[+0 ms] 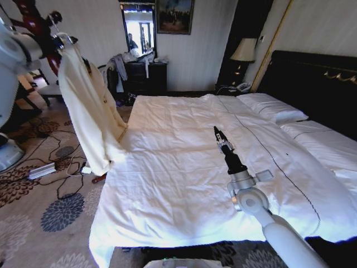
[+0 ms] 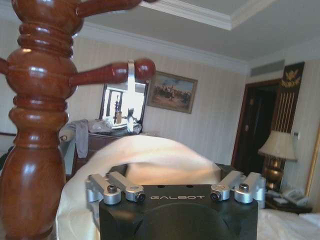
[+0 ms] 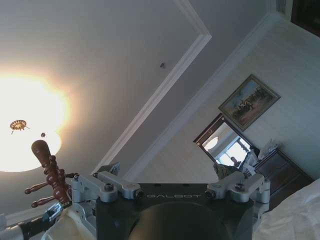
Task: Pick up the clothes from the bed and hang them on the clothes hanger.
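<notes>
The cream clothes [image 1: 89, 111] are seen hanging off the bed [image 1: 195, 167], beside its foot-end corner and above the patterned carpet [image 1: 50, 218]. The garment is suspended from a dark red-brown wooden coat stand [image 2: 35, 125]; a small silver hook [image 2: 131, 75] is seen looped over one of the stand's pegs, directly above the cloth. The hanger body itself is covered by the garment and cannot be made out.

The left tool [image 2: 177, 192] is held close behind the draped shoulder of the clothes, just beside the coat stand's post. Its fingers are spread, nearly fully open. The word "GALBOT" is read in pale letters on its black housing.

The right tool [image 1: 216, 132] is extended above the middle of the bed's white duvet, well apart from the coat stand, and is pointed up and away toward the far wall. Its fingers are spread fully open, with nothing between them. The same "GALBOT" lettering is read on its housing in the right wrist view.

A dark dresser [image 1: 145, 75] carrying a heap of grey clothing stands against the far wall, beyond the bed, with a mirror [image 1: 139, 28] above it.
</notes>
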`<state>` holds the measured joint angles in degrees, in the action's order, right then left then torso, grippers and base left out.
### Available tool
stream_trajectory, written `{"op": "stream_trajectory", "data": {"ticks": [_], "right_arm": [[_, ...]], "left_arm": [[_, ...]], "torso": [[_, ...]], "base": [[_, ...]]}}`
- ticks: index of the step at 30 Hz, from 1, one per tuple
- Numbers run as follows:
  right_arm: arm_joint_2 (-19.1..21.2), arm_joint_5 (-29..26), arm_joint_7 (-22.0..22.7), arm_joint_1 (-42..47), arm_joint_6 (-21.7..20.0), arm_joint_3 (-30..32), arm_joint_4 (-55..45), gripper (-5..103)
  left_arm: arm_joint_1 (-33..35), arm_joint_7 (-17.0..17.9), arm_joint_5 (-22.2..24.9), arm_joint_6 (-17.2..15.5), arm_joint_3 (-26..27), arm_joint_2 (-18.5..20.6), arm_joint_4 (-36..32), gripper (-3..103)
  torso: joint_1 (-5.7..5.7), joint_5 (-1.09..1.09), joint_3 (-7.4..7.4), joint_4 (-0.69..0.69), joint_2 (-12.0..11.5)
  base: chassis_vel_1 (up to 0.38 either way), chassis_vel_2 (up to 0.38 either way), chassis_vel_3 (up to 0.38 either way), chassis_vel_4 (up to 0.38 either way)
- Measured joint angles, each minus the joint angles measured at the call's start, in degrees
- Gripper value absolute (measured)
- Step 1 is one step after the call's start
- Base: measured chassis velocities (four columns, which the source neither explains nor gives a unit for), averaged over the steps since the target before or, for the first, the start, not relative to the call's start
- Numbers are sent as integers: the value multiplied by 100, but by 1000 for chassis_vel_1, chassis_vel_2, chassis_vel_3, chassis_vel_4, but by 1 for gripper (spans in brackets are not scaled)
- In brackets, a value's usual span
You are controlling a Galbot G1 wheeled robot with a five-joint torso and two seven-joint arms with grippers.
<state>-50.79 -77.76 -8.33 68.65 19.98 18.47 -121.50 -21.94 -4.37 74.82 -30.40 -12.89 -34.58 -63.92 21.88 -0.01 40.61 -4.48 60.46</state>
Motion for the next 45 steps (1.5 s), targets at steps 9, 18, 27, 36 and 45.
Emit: {"op": "stream_trajectory", "data": {"ticks": [9, 18, 27, 36, 45], "right_arm": [[4, -5, 39, 47, -7, 9, -50, 100], [-75, 13, 86, 72, -8, 17, -62, 100], [-122, 81, 72, 240, -3, 73, -114, 100], [-121, 111, 39, 349, 16, 112, -162, 100], [-146, 158, 32, 368, 18, 60, -148, 100]], "left_arm": [[1635, -16, -65, 145, 1055, 872, -1706, 100], [2153, -11, 151, 684, 1290, 1383, -2746, 100], [2659, 21, 110, 800, 1611, 1615, -3118, 100], [2681, 77, 121, 876, 1743, 1688, -3073, 100], [2545, 617, 30, 617, 1789, 1918, -3226, 100]], "torso": [[0, 0, -1, 4, 0], [-1, 1, -1, 1, 0], [0, -1, 0, 2, -1], [0, -1, 0, 2, -1], [0, 1, 0, 2, 0]], "base": [[0, 0, 0, 0], [0, 0, 0, 0], [0, 0, 0, 0], [0, 0, 0, 0], [0, 0, 0, 0]]}}
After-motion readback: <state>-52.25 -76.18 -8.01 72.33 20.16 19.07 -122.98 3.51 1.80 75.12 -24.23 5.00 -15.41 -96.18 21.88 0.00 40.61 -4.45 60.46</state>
